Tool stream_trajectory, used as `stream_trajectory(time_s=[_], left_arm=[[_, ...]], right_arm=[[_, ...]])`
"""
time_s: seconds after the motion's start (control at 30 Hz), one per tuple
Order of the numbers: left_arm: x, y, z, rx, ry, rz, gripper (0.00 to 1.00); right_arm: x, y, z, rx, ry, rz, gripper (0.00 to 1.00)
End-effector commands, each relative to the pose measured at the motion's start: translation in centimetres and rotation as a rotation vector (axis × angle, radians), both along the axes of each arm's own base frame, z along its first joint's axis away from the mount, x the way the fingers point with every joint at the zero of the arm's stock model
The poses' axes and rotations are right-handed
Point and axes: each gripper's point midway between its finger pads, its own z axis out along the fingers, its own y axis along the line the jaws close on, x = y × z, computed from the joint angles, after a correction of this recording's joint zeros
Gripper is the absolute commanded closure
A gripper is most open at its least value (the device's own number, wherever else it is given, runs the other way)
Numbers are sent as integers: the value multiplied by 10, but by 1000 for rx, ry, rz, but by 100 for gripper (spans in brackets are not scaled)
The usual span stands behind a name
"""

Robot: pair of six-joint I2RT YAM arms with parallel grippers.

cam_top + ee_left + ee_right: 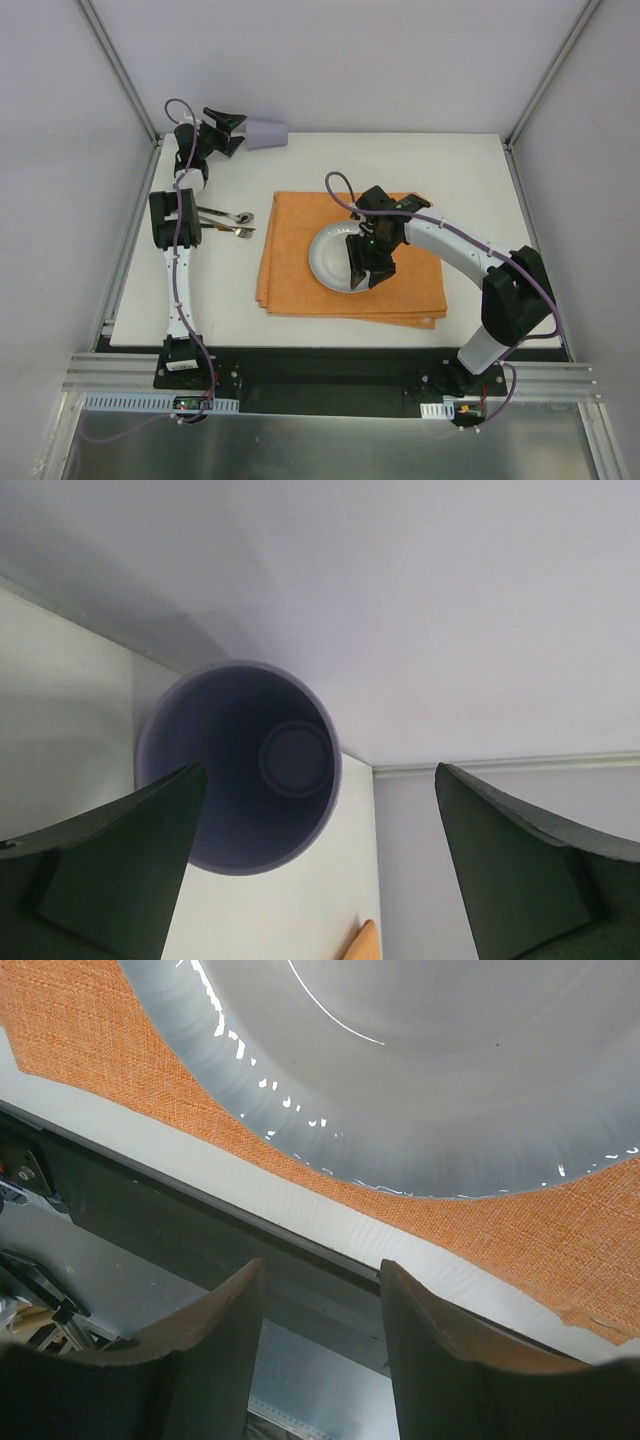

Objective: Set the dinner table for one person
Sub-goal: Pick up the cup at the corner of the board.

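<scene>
The dinner table (470, 170) carries an orange placemat (300, 285) near its middle, with a white plate (328, 258) on the placemat. The right gripper (368, 270) hangs over the plate, fingers part-spread on nothing. Beyond the placemat's far left corner a lavender cup (267, 132) lies on its side, its mouth toward the wide-spread left gripper (238, 132). A spoon (240, 216) and fork (240, 232) lie left of the placemat.

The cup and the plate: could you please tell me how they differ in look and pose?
The cup is lavender and deep; the plate is white and shallow. The cup lies on its side, mouth toward the open left hand; the plate lies flat. The cup rests on the bare table; the plate sits on the orange mat. Both are round and empty.
</scene>
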Motion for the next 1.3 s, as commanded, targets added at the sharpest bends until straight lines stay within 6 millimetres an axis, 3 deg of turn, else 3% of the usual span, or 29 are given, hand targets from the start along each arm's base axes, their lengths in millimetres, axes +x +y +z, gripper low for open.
stream_trajectory(time_s=[0.0,0.23,0.37,0.4,0.47,0.5,0.53,0.6,0.63,0.8,0.97,1.03,1.1,1.13,1.2,1.23,1.27], left_arm=[[-7,-15,45,1,-126,-58,1],[-8,-31,52,-30,-151,-119,1],[-13,-41,46,-54,-142,-151,1],[-14,-44,44,-55,-136,-155,5],[-16,-46,41,-62,-123,-163,19],[-17,-49,37,-64,-115,-167,31],[-17,-48,37,-69,-113,-167,55],[-18,-48,33,-85,-93,-172,79],[-20,-49,32,-89,-85,-176,98],[-34,-52,47,-90,-99,-197,100],[-65,-70,87,-66,-127,-282,100],[-87,-83,110,-46,-136,-337,100],[-105,-95,119,-9,-126,-384,100],[-119,-99,139,12,-144,-399,100],[-137,-114,140,59,-89,-447,100],[-152,-122,161,87,-96,-480,100],[-157,-123,163,162,-124,-490,100]], right_arm=[[2,6,7,20,-22,5,48],[1,5,6,18,-19,14,48],[1,6,6,18,-18,16,48],[1,6,5,18,-18,16,49],[2,6,5,16,-21,15,49],[2,6,6,18,-20,17,49],[2,6,5,16,-20,15,49],[3,6,5,16,-23,15,49],[3,6,6,18,-23,15,49],[6,9,8,27,-35,12,49],[11,13,12,37,-51,10,49],[15,16,15,45,-65,11,49],[18,18,18,51,-74,11,49],[23,21,23,62,-91,12,49],[27,24,26,68,-104,18,49],[30,24,28,67,-113,19,49],[34,28,33,77,-129,20,49]])
